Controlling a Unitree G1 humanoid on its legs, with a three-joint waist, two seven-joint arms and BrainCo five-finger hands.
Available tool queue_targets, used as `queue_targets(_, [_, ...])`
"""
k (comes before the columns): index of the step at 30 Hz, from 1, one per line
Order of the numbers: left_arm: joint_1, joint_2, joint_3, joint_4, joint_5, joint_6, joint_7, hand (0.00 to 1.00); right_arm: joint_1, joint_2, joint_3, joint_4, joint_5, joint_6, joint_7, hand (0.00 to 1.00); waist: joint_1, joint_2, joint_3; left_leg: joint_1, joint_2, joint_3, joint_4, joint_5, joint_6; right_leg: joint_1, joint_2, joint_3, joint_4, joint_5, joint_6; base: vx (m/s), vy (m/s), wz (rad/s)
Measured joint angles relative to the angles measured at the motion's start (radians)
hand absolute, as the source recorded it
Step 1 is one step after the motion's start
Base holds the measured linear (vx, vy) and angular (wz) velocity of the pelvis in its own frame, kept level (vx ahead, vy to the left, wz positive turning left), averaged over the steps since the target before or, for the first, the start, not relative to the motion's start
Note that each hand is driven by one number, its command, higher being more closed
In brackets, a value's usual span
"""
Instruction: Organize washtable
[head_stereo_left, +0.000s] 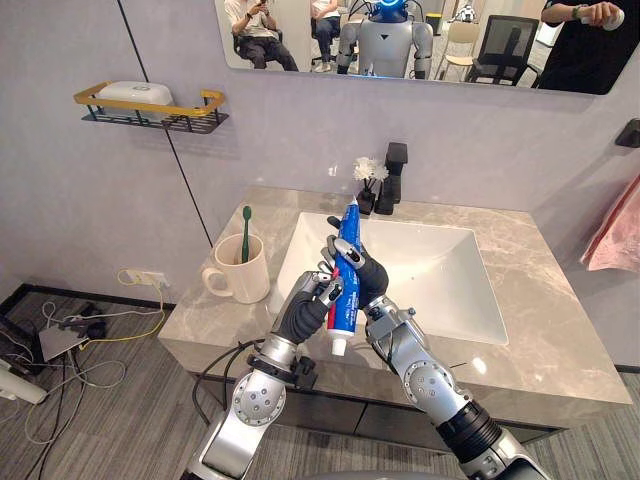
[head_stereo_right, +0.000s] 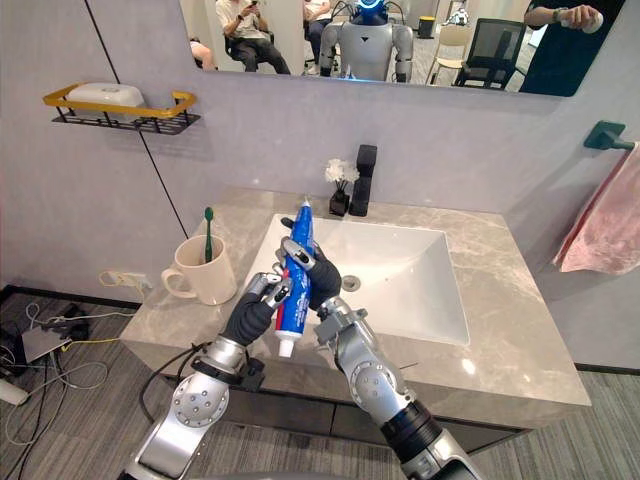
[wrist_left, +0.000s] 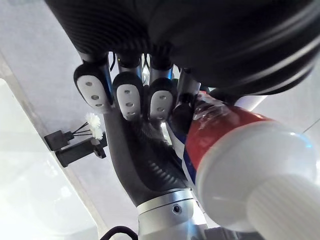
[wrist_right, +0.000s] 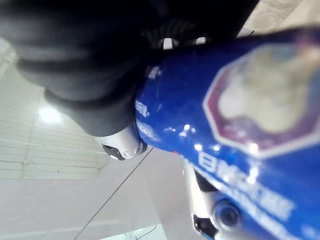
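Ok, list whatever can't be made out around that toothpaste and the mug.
- toothpaste tube: its middle is covered by the left hand and the right hand in both eye views.
- green toothbrush: its lower handle is hidden inside the mug.
- pink towel: cut off by the right edge, right eye view.

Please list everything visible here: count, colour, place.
blue toothpaste tube with white cap: one, above the sink's front edge
cream ceramic mug: one, on counter, left of sink
green toothbrush: one, standing in the mug
white rectangular sink: one, in the counter
black faucet: one, behind the sink
black vase of white flowers: one, beside the faucet
grey marble counter: one, around the sink
gold wire shelf: one, left wall
pink towel: one, far right
left hand: one, dark, shut on the tube
right hand: one, dark, shut on the tube
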Motion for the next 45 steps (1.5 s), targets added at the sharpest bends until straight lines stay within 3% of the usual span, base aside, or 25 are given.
queue_targets(5, [0.000, -0.012, 0.027, -0.005, 0.000, -0.021, 0.000, 1.00, 0.000, 0.011, -0.015, -0.028, -0.024, 0.002, 0.000, 1.00, 0.000, 0.005, 0.003, 0.000, 0.000, 0.000, 0.000, 0.000, 0.000, 0.000, 0.000, 0.000, 0.000, 0.000, 0.000, 0.00, 0.000, 0.00])
queue_targets(6, [-0.001, -0.017, 0.031, -0.008, 0.000, -0.025, 0.001, 0.00, 0.000, 0.017, -0.021, -0.034, -0.033, 0.002, 0.000, 1.00, 0.000, 0.006, 0.004, 0.000, 0.000, 0.000, 0.000, 0.000, 0.000, 0.000, 0.000, -0.001, 0.000, 0.000, 0.000, 0.00, 0.000, 0.00])
queue_targets(12, [0.007, -0.034, 0.090, -0.064, 0.000, -0.025, 0.011, 0.00, 0.000, 0.043, -0.098, -0.086, -0.066, -0.006, -0.001, 1.00, 0.000, 0.014, 0.017, -0.002, -0.001, -0.002, 0.000, 0.000, 0.000, 0.001, -0.001, -0.005, 0.000, 0.000, 0.000, 0.00, 0.000, 0.01])
queue_targets(18, [0.046, -0.038, 0.256, -0.165, -0.006, -0.024, 0.077, 0.00, 0.000, 0.051, -0.245, -0.149, -0.104, -0.084, -0.007, 1.00, 0.001, 0.014, 0.022, -0.008, -0.001, -0.015, 0.000, 0.000, 0.000, 0.003, -0.004, -0.022, -0.002, -0.001, 0.001, 0.00, 0.000, 0.06])
queue_targets(23, [0.051, -0.057, 0.338, -0.249, -0.006, -0.026, 0.115, 0.00, 0.000, 0.051, -0.264, -0.154, -0.159, -0.085, -0.023, 1.00, 0.001, 0.013, 0.024, -0.007, -0.001, -0.024, 0.000, 0.000, 0.000, 0.008, -0.004, -0.031, -0.002, -0.003, 0.001, -0.01, -0.004, 0.06])
queue_targets(26, [0.086, -0.078, 0.428, -0.298, -0.009, -0.029, 0.149, 0.00, 0.006, 0.054, -0.286, -0.184, -0.225, -0.087, -0.051, 1.00, 0.004, 0.013, 0.033, -0.008, -0.002, -0.027, 0.000, 0.000, 0.000, 0.012, -0.005, -0.033, -0.002, -0.005, 0.002, -0.02, -0.004, 0.02])
queue_targets(33, [0.170, -0.155, 0.687, -0.326, -0.057, -0.032, 0.250, 0.00, 0.086, 0.076, -0.402, -0.326, -0.389, -0.155, -0.099, 1.00, 0.024, 0.010, 0.048, -0.021, -0.005, -0.043, -0.001, -0.002, 0.001, 0.014, -0.008, -0.053, -0.003, -0.012, 0.007, -0.01, -0.004, 0.08])
queue_targets(39, [0.227, -0.215, 0.903, -0.191, -0.155, -0.030, 0.305, 0.00, 0.114, 0.100, -0.477, -0.333, -0.440, -0.169, -0.140, 1.00, 0.040, 0.009, 0.048, -0.034, -0.004, -0.048, -0.001, -0.001, 0.000, 0.004, -0.006, -0.058, -0.003, -0.015, 0.008, 0.00, -0.002, 0.02])
queue_targets(45, [0.269, -0.272, 0.974, 0.061, -0.269, -0.015, 0.292, 0.00, 0.121, 0.107, -0.538, -0.349, -0.489, -0.199, -0.177, 1.00, 0.055, 0.008, 0.047, -0.035, -0.006, -0.051, -0.001, -0.001, 0.000, 0.003, -0.009, -0.060, 0.000, -0.015, 0.007, 0.00, 0.000, 0.00])
